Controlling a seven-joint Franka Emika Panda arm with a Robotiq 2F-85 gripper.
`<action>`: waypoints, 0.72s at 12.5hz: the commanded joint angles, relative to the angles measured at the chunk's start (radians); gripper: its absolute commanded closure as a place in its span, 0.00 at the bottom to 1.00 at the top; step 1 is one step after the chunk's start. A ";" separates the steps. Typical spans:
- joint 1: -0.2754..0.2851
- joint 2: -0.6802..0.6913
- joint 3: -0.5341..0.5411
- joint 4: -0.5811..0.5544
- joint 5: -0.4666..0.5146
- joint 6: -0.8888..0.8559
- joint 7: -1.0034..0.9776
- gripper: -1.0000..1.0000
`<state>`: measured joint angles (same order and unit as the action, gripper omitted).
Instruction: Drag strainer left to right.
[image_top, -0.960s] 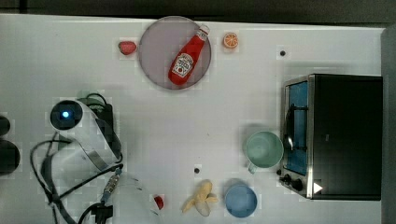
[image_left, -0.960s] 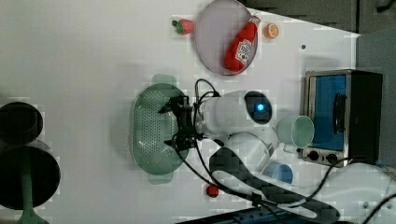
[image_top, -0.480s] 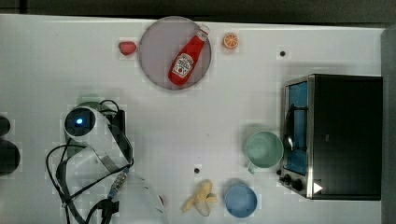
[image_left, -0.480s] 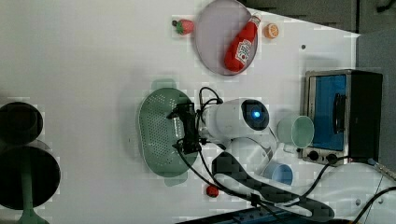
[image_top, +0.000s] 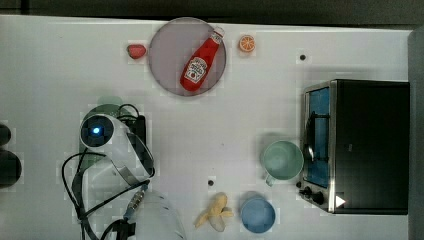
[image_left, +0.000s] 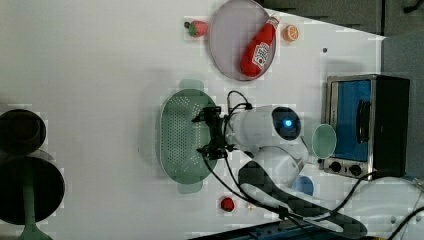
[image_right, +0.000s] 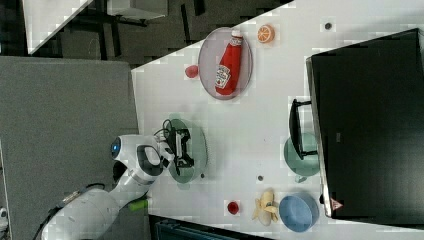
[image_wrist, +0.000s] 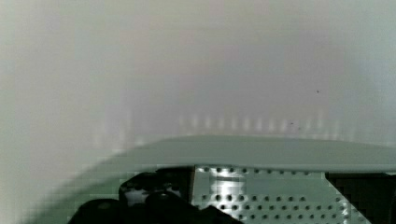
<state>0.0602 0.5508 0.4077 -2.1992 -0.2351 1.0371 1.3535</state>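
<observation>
Where the gripper (image_left: 212, 131) reaches inside the strainer (image_left: 181, 134), its fingers are open. Strainer lies on the table (image_left: 100, 75), at the left view's centre-left, below the grey plate (image_left: 227, 42) holding a ketchup bottle (image_left: 258, 48).

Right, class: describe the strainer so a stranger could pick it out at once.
Find the white table in the left view. Below the grey plate holding the ketchup bottle, the strainer lies under the arm. It is pale green and oblong with rows of holes, unlike the smooth mug.

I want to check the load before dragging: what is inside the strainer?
In the left view, the pincer sits inside the strainer; its visible perforated floor holds nothing else. The arm covers its right side.
</observation>
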 joint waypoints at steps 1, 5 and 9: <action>-0.047 -0.048 -0.032 -0.028 0.004 0.022 0.022 0.00; -0.103 -0.108 -0.058 -0.105 0.004 0.030 -0.074 0.00; -0.156 -0.129 -0.098 -0.134 0.004 0.032 -0.156 0.00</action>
<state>-0.0717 0.4453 0.3142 -2.3262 -0.2126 1.0830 1.2891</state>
